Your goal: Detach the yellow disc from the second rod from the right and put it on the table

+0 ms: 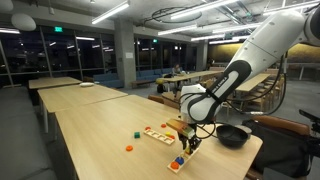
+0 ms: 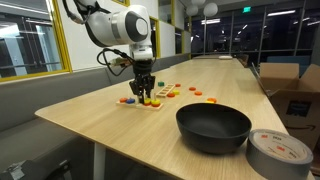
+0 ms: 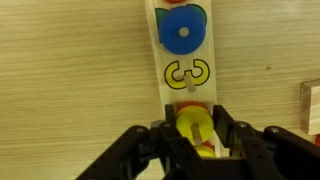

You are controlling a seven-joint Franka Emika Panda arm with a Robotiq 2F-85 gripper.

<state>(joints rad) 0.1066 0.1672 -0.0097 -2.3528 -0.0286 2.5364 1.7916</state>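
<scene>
The yellow disc point(image 3: 193, 124) sits on a thin rod of the light-wood peg board point(image 3: 152, 55), with an orange piece under it. My gripper point(image 3: 193, 130) is straight above it, one finger at each side of the disc and closed against it. A blue disc point(image 3: 183, 30) sits on a farther rod, and a yellow symbol is printed between them. In both exterior views the gripper point(image 1: 188, 140) point(image 2: 146, 95) points down at the board point(image 1: 158, 132) on the light-wood table point(image 1: 95, 130). The fingers only partly hide the yellow disc there.
A black bowl point(image 1: 233, 135) point(image 2: 213, 126) stands near the table edge beside the board. A roll of grey tape point(image 2: 281, 150) lies by it. Loose orange pieces point(image 1: 129, 148) point(image 2: 211, 98) and a green piece point(image 1: 134, 131) lie on the table top.
</scene>
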